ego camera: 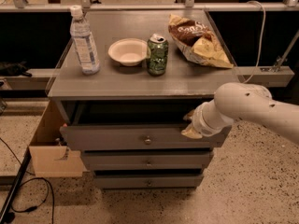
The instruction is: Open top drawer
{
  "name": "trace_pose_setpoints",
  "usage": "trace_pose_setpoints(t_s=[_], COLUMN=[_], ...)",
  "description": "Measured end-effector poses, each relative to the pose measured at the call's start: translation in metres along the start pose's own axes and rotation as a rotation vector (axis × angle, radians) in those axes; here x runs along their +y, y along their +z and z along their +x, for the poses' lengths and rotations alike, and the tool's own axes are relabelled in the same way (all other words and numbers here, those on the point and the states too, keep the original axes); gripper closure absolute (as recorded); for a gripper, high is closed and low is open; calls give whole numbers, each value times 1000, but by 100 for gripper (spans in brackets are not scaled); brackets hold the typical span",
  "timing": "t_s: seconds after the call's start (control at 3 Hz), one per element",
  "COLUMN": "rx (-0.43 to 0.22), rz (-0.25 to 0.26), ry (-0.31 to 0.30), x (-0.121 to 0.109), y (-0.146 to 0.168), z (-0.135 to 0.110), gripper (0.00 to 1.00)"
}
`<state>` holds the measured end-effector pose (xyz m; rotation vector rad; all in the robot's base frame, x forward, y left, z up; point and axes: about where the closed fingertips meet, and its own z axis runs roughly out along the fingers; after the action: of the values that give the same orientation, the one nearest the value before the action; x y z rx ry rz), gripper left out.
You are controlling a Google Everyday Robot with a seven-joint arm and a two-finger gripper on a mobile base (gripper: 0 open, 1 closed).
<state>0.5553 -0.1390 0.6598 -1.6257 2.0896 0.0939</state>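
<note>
1. The bench is a grey cabinet with a flat top. Under the top there are three grey drawers, one above the other.
2. The top drawer is directly under the bench top. Its front is the widest and the tallest of the three, and a small round metal knob sits in the middle of it.
3. This front stands forward of the two lower drawers. Above it a dark gap shows under the bench top, so the top drawer is partly pulled out.
4. The white arm comes in from the right side of the view and ends in the pincer.
5. The pincer is at the right part of the top drawer's front, at its upper edge, well to the right of the knob. Its tan end lies against the drawer front or just beside it.
6. Whether the pincer is open, closed or gripping the edge of the drawer, I cannot tell.
7. On the bench top, from left to right, stand a clear water bottle, a pale bowl and a green can. The can is just beside the bowl.
8. A crumpled bag of chips lies on the right part of the bench top, apart from the can.
9. A cardboard box is on the speckled floor at the left side of the bench. A dark cable lies on the floor near it.
</note>
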Motion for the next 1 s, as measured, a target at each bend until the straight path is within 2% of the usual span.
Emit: trace_pose_setpoints(t_s=[0.67,1.0], rx=[0,0], rz=[0,0], ry=[0,0], x=[0,0], y=[0,0], z=[0,0], gripper=[53,25])
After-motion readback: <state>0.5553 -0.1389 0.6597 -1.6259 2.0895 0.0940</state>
